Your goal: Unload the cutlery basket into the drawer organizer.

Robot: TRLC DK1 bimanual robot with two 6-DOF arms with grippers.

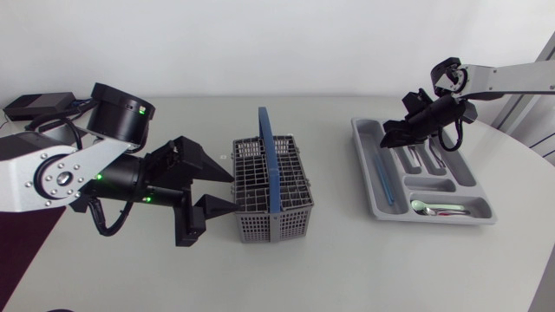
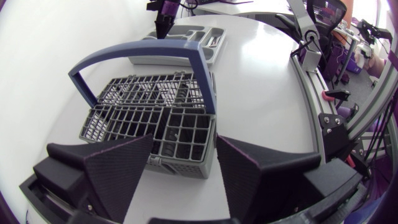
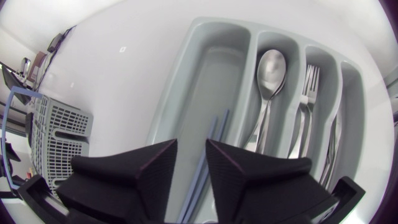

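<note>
— Any words, numbers or labels to read here?
— None. The cutlery basket (image 1: 295,208) and drawer organizer (image 1: 368,165) bear no legible print; a small mark (image 1: 223,157) on the desk (image 1: 347,260) is too small to tell.

White table (image 1: 347,264): basket (image 1: 277,224), organizer (image 1: 373,169) (well apart).

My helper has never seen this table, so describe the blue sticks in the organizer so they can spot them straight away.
Look at the grey drawer organizer on the table's right side. Its widest long compartment, nearest the cutlery basket, holds the blue sticks. They are thin, straight and blue; the neighbouring compartments hold silver cutlery.
</note>
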